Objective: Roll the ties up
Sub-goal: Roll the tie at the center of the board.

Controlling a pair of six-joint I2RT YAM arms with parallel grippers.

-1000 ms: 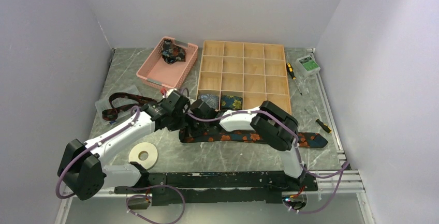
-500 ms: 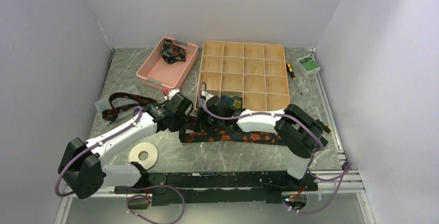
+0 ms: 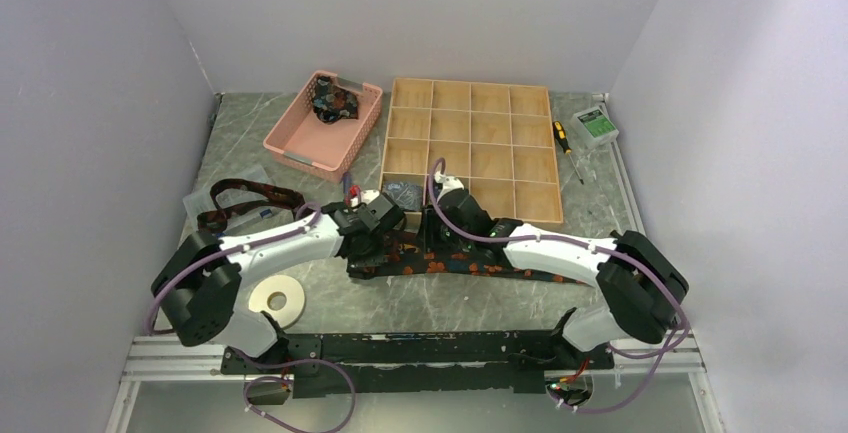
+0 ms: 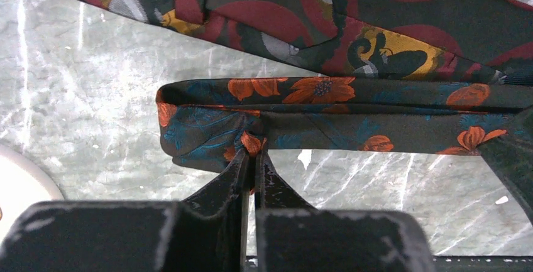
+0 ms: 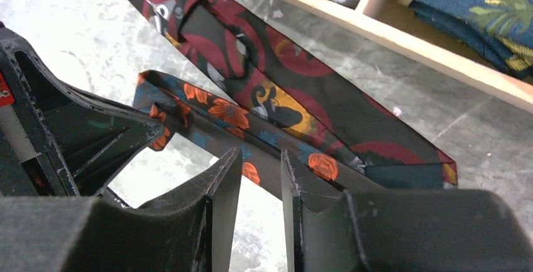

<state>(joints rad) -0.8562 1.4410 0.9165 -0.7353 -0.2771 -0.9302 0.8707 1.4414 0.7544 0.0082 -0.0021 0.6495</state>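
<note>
A dark tie with orange and blue flowers (image 3: 470,266) lies flat across the table's middle. Its left end is folded over. My left gripper (image 3: 372,243) is shut on that folded end (image 4: 252,152). The flowered tie (image 4: 390,124) runs off to the right in the left wrist view. My right gripper (image 3: 437,238) is just to the right, open, its tips (image 5: 258,159) at the near edge of the same tie (image 5: 232,114). A maroon tie (image 3: 240,193) lies to the left and passes just behind the flowered one (image 4: 352,14) (image 5: 264,58).
A wooden divided box (image 3: 470,143) stands behind the grippers, with rolled ties in its near cells (image 3: 403,191) (image 5: 478,8). A pink basket (image 3: 300,138) holding a dark tie is at back left. A white tape ring (image 3: 277,300) lies front left. A screwdriver (image 3: 563,136) and a green device (image 3: 596,125) are at back right.
Both grippers have moved to the right. The left one has come onto the flowered tie's folded left end; the right one has shifted further along the tie and risen a little.
</note>
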